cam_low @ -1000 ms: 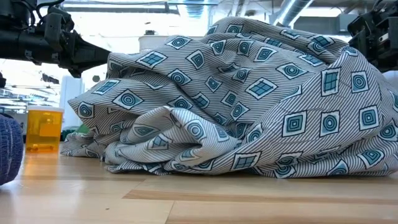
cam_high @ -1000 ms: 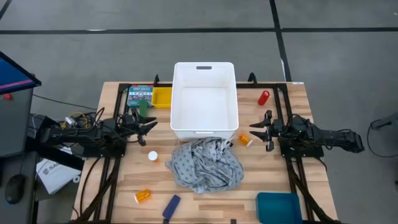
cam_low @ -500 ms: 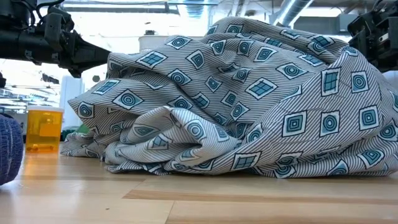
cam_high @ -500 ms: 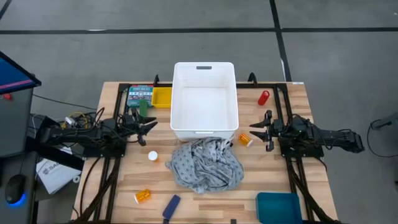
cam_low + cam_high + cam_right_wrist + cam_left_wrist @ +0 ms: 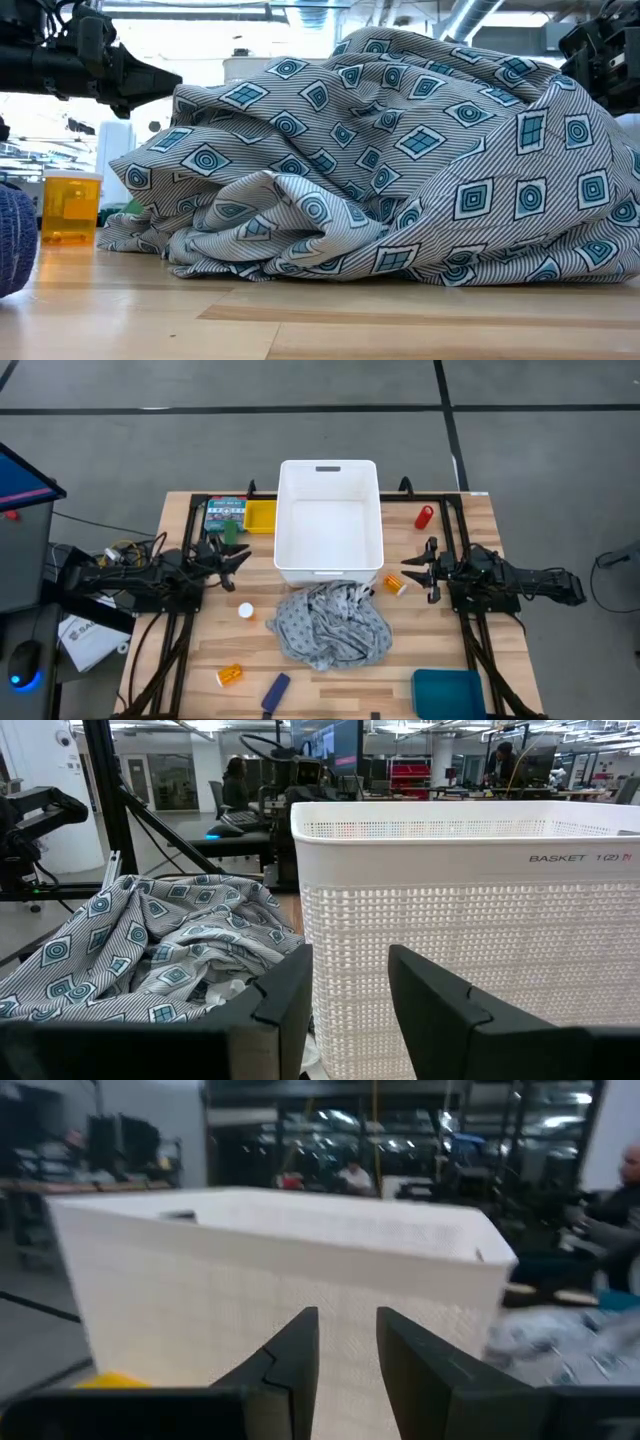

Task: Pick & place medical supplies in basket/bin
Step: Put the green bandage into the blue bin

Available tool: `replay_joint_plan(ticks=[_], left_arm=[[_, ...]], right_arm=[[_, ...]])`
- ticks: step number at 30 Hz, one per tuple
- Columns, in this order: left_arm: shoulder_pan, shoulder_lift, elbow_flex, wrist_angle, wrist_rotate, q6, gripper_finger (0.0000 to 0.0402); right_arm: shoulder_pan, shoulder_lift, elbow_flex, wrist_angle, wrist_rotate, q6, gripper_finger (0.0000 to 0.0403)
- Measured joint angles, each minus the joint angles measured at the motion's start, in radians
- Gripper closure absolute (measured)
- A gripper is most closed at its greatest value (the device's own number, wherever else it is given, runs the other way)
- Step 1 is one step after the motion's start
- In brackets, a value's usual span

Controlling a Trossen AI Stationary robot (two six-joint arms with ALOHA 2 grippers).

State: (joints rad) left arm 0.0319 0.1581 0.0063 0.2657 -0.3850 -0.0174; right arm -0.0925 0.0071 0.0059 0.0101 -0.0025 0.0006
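Only the left gripper (image 5: 238, 560) has shifted slightly, jaws apart and empty like the right gripper's (image 5: 412, 574) — the basket (image 5: 329, 565) holds nothing, and cloth (image 5: 330, 624), bottles — all supplies — lie on the surface (image 5: 180, 660).

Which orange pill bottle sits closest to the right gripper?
The orange pill bottle beside the basket's front right corner, just ahead of the right gripper; the other lies near the table's front left.

My two arms, dark all over

Both are black and jointed, each ending in a pincer: left pincer (image 5: 237, 561), right pincer (image 5: 415, 572). My fingers (image 5: 440, 1005) are matte black wedges (blunt, flat-faced), and thin cables trail beside my left arm.
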Motion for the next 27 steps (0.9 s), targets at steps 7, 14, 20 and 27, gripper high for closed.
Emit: replay_joint_plan(ticks=[7, 14, 20, 27], left_arm=[[0.000, 0.007, 0.000, 0.091, -0.151, -0.420, 0.0306], [0.000, 0.007, 0.000, 0.189, -0.188, -0.605, 0.0306], [-0.001, 0.014, 0.000, 0.169, -0.091, -0.884, 0.0306], [-0.001, 0.042, 0.000, 0.196, -0.212, -0.824, 0.0306]], right_arm=[[0.000, 0.000, 0.000, 0.000, 0.000, 0.000, 0.0273], [0.000, 0.000, 0.000, 0.000, 0.000, 0.000, 0.0273], [-0.019, 0.000, 0.000, 0.008, 0.039, -0.141, 0.0273], [-0.026, 0.000, 0.000, 0.089, 0.048, 0.142, 0.0273]])
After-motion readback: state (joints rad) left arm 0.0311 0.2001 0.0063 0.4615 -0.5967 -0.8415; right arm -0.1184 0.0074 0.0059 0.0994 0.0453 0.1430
